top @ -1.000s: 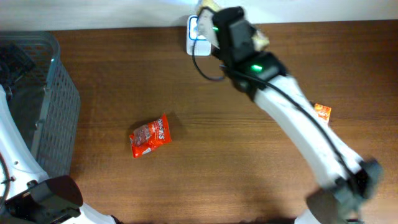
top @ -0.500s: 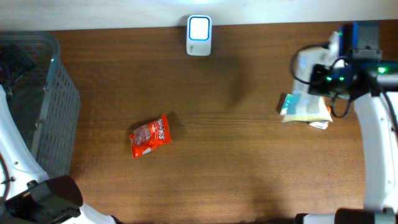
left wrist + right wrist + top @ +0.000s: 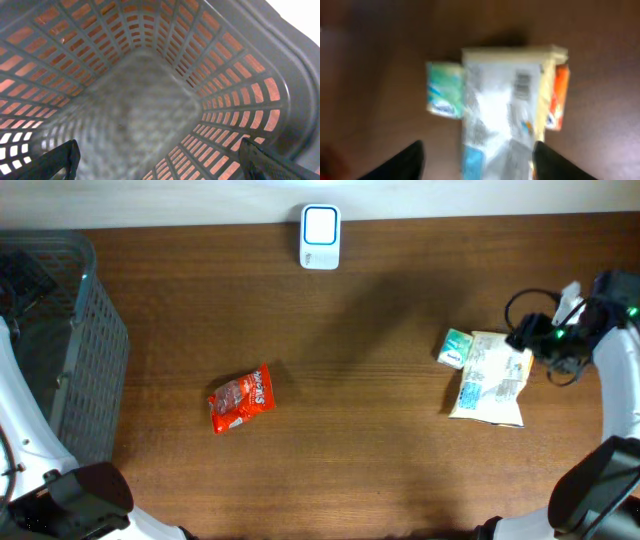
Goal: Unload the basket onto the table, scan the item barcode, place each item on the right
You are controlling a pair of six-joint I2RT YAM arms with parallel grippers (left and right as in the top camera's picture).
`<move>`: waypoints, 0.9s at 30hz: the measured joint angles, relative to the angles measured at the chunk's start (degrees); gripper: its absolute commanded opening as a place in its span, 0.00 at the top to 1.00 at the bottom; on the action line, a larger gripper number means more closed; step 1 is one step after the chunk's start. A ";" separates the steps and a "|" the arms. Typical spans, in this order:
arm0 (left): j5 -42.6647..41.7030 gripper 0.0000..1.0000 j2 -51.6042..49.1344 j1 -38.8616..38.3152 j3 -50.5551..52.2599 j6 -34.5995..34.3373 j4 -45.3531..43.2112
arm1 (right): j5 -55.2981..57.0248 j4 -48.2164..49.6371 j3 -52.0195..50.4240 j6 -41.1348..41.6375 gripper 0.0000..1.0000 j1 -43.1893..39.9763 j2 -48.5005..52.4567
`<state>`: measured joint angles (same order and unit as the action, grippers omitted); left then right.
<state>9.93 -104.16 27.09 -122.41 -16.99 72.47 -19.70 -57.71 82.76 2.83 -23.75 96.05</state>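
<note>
Here, the right hand (image 3: 479, 156) hangs released over the pale packet (image 3: 490, 380), well right of the scanner (image 3: 320, 237); best rise straight, sparing the green pack (image 3: 455, 348).

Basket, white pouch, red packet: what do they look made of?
Basket: likely moulded plastic, matt grey; uniform lattice of slots.
White pouch: probably thin plastic film, fairly glossy; crinkled surface, printed barcode.
Red packet: looks like foil-type film, shiny; crumpled, with bright highlights.
</note>
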 measured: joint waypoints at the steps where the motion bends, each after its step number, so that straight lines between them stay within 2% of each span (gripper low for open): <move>1: 0.00 0.01 0.00 0.00 0.00 0.00 0.00 | -1.57 -1.66 4.09 -0.13 0.01 0.42 0.00; 4: -0.02 0.01 0.00 0.00 0.00 0.00 -0.02 | -6.64 -1.53 12.74 -0.72 0.01 4.33 -0.57; 9: -0.02 0.01 0.00 0.00 0.00 0.00 0.00 | -12.22 1.99 13.99 -1.03 0.01 19.87 -0.15; 13: -0.02 0.01 0.00 0.00 0.00 0.00 0.02 | -14.36 3.89 14.10 2.60 0.21 33.97 7.82; 19: -0.02 0.01 0.00 -0.02 0.00 0.00 0.00 | -15.32 6.40 14.10 8.55 0.39 49.75 23.63; 22: -0.02 0.01 0.00 0.00 0.00 0.00 0.00 | -16.31 8.72 14.10 10.97 0.42 56.28 29.14; 26: -0.02 0.01 0.00 0.00 0.00 0.00 0.00 | -18.45 12.41 14.08 12.20 0.43 60.94 32.20; 27: -0.02 0.01 0.00 0.00 0.00 0.00 0.00 | -18.84 13.27 14.08 12.33 0.46 61.33 32.22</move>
<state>9.91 -104.16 27.09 -122.41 -16.99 72.47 -38.54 -44.45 96.84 15.16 37.58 128.27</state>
